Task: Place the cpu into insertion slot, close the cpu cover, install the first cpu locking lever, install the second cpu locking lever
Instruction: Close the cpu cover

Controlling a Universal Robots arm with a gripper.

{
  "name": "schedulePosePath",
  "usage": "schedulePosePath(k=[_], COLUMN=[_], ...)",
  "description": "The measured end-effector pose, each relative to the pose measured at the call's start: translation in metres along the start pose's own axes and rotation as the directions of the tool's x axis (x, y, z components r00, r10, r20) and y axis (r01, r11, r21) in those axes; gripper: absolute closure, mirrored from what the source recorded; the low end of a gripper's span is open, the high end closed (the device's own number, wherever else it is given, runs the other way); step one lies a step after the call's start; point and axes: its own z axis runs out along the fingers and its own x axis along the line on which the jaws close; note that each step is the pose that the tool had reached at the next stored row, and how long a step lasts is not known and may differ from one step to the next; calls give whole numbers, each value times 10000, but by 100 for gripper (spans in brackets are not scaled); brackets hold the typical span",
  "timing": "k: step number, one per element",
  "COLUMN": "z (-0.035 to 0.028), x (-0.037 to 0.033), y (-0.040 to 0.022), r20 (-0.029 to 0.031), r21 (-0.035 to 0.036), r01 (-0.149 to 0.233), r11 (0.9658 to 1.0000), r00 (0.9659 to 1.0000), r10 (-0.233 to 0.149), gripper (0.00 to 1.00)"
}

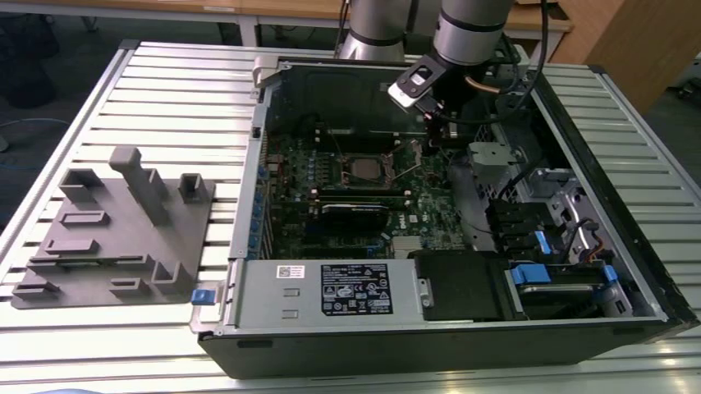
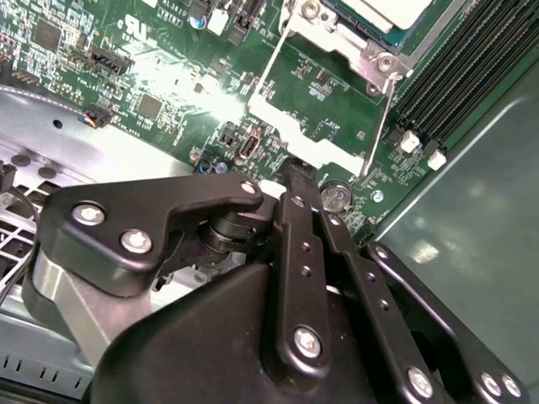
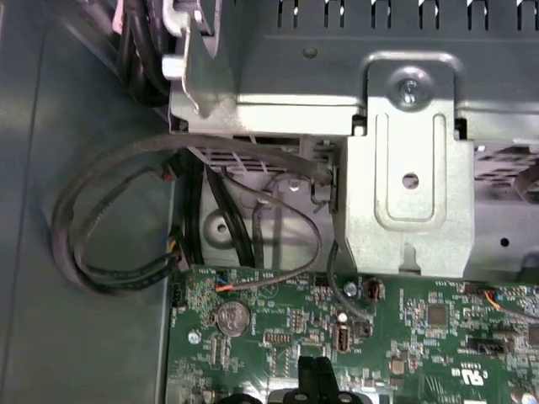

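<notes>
The insertion slot [image 1: 362, 168] sits mid-board inside the open computer case. In the second wrist view the cpu [image 2: 389, 10] lies in it with its pale metal top up, and the silvery cpu cover [image 2: 354, 46] stands open. Two thin wire locking levers [image 2: 268, 71] [image 2: 379, 118] run out from the socket's corners toward my gripper. My gripper [image 1: 431, 146] hovers over the board on the exterior view's right of the socket, near a coin battery [image 2: 334, 195]. Its black fingers [image 3: 313, 370] are pressed together with nothing between them.
The metal drive cage [image 3: 404, 168] and looped black cables [image 3: 109, 252] stand close beside the gripper. Long black memory slots [image 2: 472, 59] flank the socket. A black card [image 1: 353, 215] lies lower on the board. A grey fixture [image 1: 121, 230] rests on the slatted table at the exterior view's left.
</notes>
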Motion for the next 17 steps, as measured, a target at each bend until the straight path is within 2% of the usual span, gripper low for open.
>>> schedulePosePath(k=[4,7,10,14,17], z=[-2,-5,-8,-15,-16], x=[1,2,5,8,11], y=[-51,-126,-227,-408,-511], r20=[1,2,3,6,2], r21=[-8,-40,-79,-159,-197], r01=[-1,1,0,-1,-2], r11=[10000,10000,10000,9999,9998], r00=[10000,10000,10000,10000,10000], r10=[1,-1,0,1,2], gripper=[89,89,89,89,89])
